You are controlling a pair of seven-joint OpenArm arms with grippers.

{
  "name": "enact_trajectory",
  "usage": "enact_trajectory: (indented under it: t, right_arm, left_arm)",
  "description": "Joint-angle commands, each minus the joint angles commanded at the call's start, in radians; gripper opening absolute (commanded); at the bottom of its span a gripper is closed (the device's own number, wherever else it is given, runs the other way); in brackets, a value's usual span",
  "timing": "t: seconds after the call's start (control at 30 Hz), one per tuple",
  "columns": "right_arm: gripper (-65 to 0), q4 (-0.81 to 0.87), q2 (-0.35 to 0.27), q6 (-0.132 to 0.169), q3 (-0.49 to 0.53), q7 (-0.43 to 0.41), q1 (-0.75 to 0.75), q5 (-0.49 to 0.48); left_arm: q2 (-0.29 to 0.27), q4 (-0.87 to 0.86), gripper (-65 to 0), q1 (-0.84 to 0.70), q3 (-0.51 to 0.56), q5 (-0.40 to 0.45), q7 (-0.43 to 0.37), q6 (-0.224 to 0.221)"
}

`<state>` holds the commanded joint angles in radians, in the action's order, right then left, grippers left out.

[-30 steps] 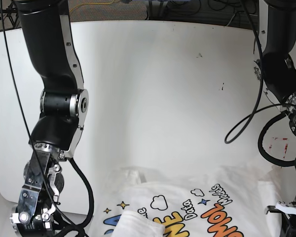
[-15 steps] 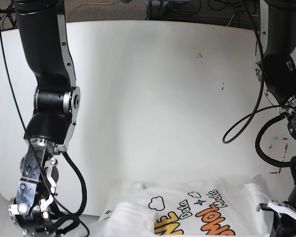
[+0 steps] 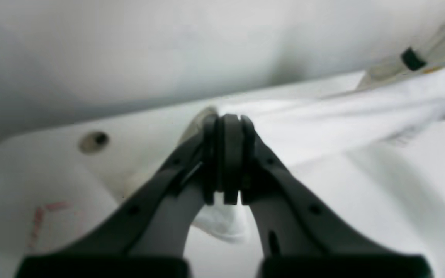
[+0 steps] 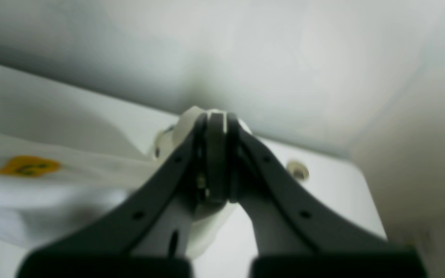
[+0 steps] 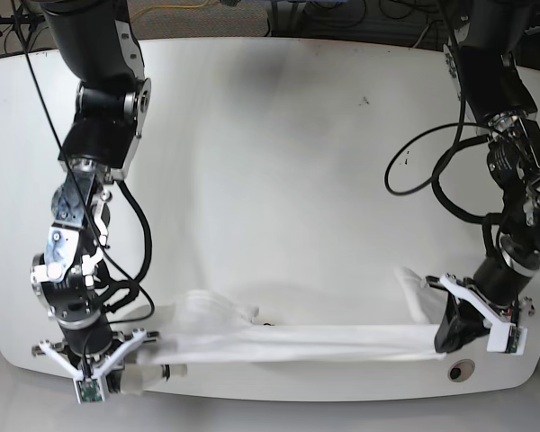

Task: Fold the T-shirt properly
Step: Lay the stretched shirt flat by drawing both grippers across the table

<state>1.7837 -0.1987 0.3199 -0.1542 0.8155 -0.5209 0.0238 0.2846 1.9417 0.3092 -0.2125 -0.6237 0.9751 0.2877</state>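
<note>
Two robot arms stretch the T-shirt (image 5: 297, 342) into a long white band along the lower edge of the base view, just above the near rim of the white worktop (image 5: 279, 162). Left claw (image 5: 450, 337), lower right of frame, is clamped tight on one end of the fabric; right claw (image 5: 148, 364), lower left, is clamped on the other end. Wrist cams, both blurred, show each pair of jaws pressed together w/ white cloth pinched between. A yellow-orange emblem (image 4: 27, 166) shows at mid-left of the right wrist view; a black neck tag (image 3: 412, 59) at upper right of the left wrist view.
</note>
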Motion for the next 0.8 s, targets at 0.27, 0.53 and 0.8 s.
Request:
enact_trajectory:
  t: [0.27, 0.53, 0.8]
  right_arm:
    - [-65.0, 0.109, 0.008, -0.002, -0.066, 0.000, 0.235, -0.003]
    - [-65.0, 0.176, 0.008, -0.005, -0.077, 0.000, 0.425, 0.000]
    - [-65.0, 0.187, 0.052, 0.000, -0.180, 0.000, 0.559, -0.003]
  left_arm:
    - [0.000, 0.057, -65.0, -0.222, 0.000, -0.020, 0.035, 0.009]
    - [0.038, 0.058, -65.0, -0.400, -0.055, -0.109, 0.081, 0.066]
    - [0.115, 0.058, -65.0, -0.539, -0.063, -0.203, 0.081, 0.064]
